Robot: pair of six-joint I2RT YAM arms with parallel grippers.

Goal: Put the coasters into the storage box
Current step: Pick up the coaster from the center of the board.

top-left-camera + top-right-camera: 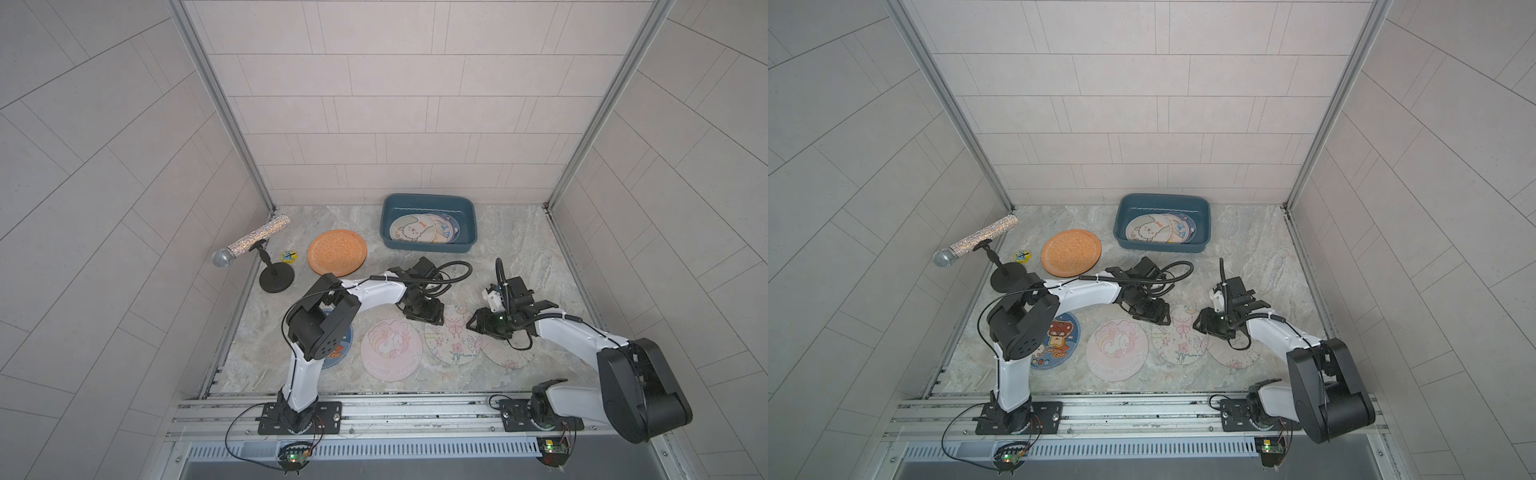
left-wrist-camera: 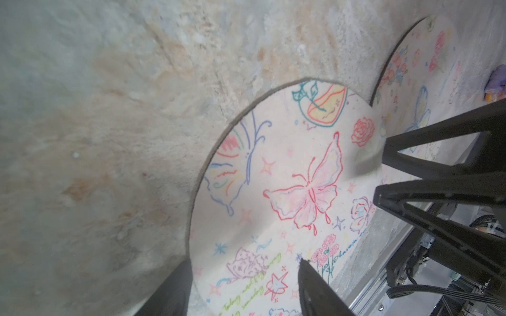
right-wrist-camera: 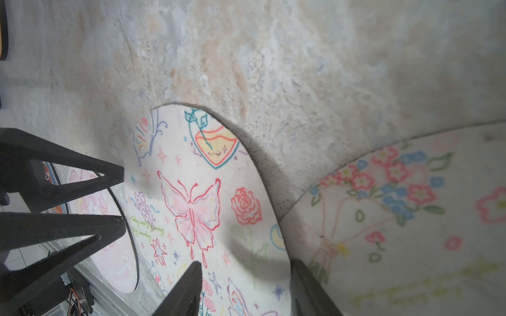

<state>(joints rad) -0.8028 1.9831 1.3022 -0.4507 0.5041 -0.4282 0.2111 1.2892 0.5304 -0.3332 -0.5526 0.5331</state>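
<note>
Step in hand: pick-up of the butterfly coaster (image 1: pixel 452 340), which lies flat in the row of coasters along the 6 o'clock edge of the table (image 1: pixel 523 257). Seen from the room, both arms address this one disc. The left hand (image 2: pixel 243 264) sits at about 10 o'clock on its rim and the right hand (image 3: pixel 246 262) at about 2 o'clock. Each hand's jaws stand partly apart and straddle the rim, one finger over the printed face and the other outside the edge. Neither hand has hold of anything. The storage box (image 1: pixel 428 246) stands between 12 and 1 o'clock on the table, well apart from both hands. It already contains several coasters, with a cream dog coaster (image 1: pixel 409 230) uppermost. Outstanding on the table are the orange coaster (image 1: pixel 337 252) at 10 o'clock, the blue coaster (image 1: pixel 1059 338), the pink coaster (image 1: pixel 390 351), and the flower coaster (image 3: pixel 410 205), whose edge meets the butterfly disc. Next move, as judged: a thin disc lying flat offers little to grip, so one hand will likely need to tip or raise the rim. The jaws can then shut across its thickness. Carry it toward 12 o'clock and release it over the box. Avoid dragging the flower coaster along.
</note>
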